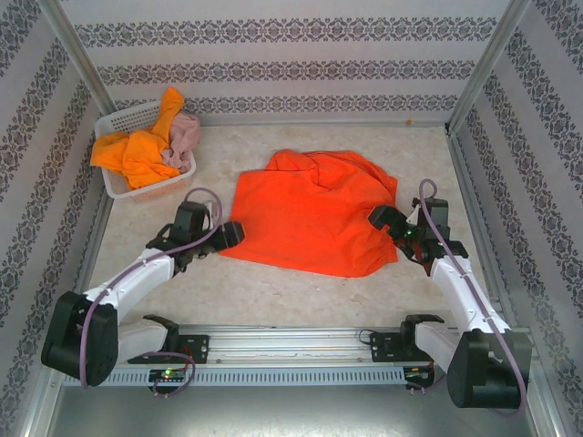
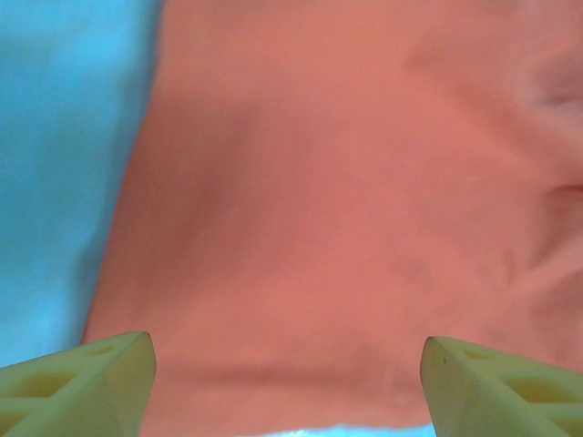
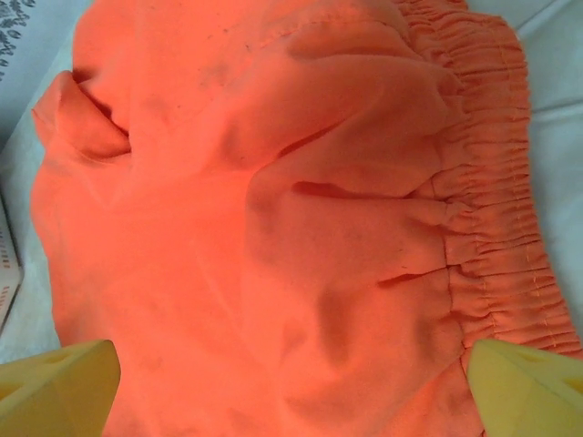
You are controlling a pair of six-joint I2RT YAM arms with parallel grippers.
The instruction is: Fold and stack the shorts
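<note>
From above, the red-orange shorts [image 1: 314,214] lie rumpled in the middle of the table [image 1: 273,296]. Your left gripper [image 1: 232,235] is at their left edge and your right gripper [image 1: 378,218] at their right edge, both low over the cloth. The bright orange shorts [image 1: 137,155] and the pink shorts [image 1: 187,135] are heaped in the basket [image 1: 117,187] at the far left corner, with the orange pair hanging over its rim. A wide sweep of the left arm could, I judge, snag that overhang and drag the basket along. In the left wrist view, the left gripper [image 2: 287,391] has its fingers [image 2: 82,382] well apart with nothing caught between them. Smooth cloth lies beneath it, the hem runs close to the tips, and bare table shows on the left. If you pinch here you may take only the top layer or slip off the hem, and the fold would then fall open as you lift. In the right wrist view, the right gripper [image 3: 291,391] is spread as wide as it goes and is empty. It sits above heavy creases, with the gathered waistband [image 3: 492,182] running down the right side. Closing on a ridge of slack instead of the true edge would carry those wrinkles into the fold and leave a lumpy base for the stack. If the two sides rise unevenly, the shorts will likely skew or slide across the table.
</note>
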